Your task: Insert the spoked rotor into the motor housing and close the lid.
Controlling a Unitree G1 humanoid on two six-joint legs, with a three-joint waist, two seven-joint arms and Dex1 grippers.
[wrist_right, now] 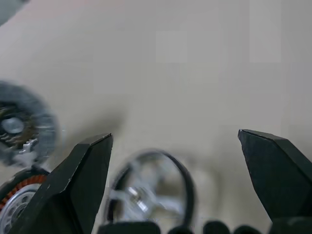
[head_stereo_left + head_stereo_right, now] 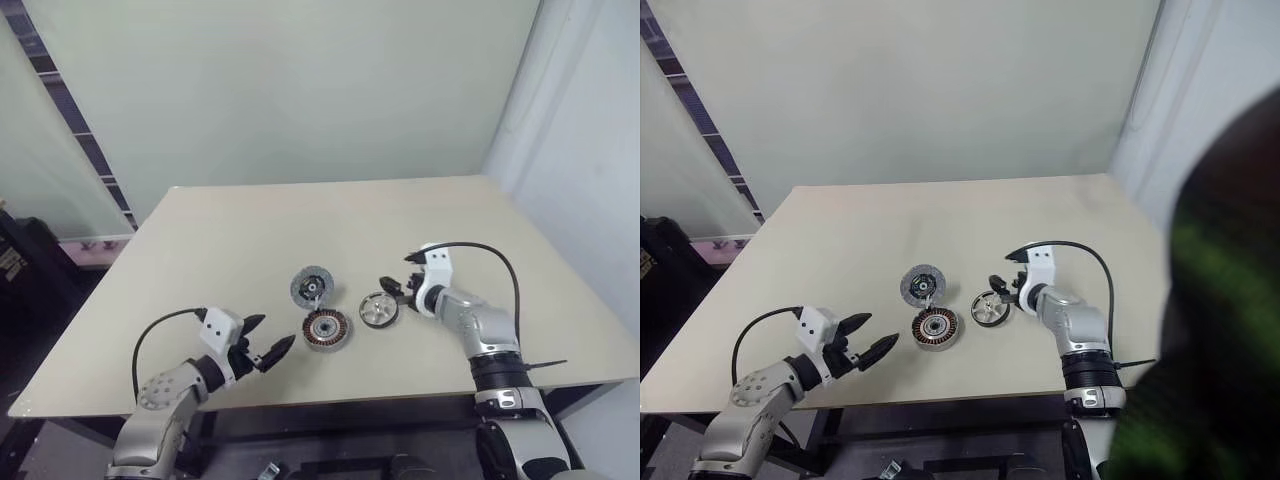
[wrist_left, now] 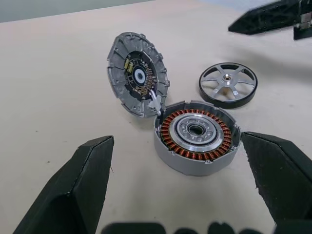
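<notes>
The motor housing (image 3: 195, 134), a squat ring with copper windings, sits on the table near its front edge. The lid (image 3: 138, 74) stands tilted just behind it, its lower edge at the housing's rim and its inner face showing. The spoked rotor (image 3: 228, 84) lies flat to the right of the housing, apart from it. My left gripper (image 2: 277, 331) is open, left of the housing and pointing at it. My right gripper (image 1: 173, 136) is open just above and behind the rotor (image 1: 151, 190), holding nothing.
The beige table (image 2: 230, 240) has bare surface behind and to both sides of the parts. Its front edge runs close under both arms. A dark blurred shape (image 2: 1220, 300) covers the right side of the right eye view.
</notes>
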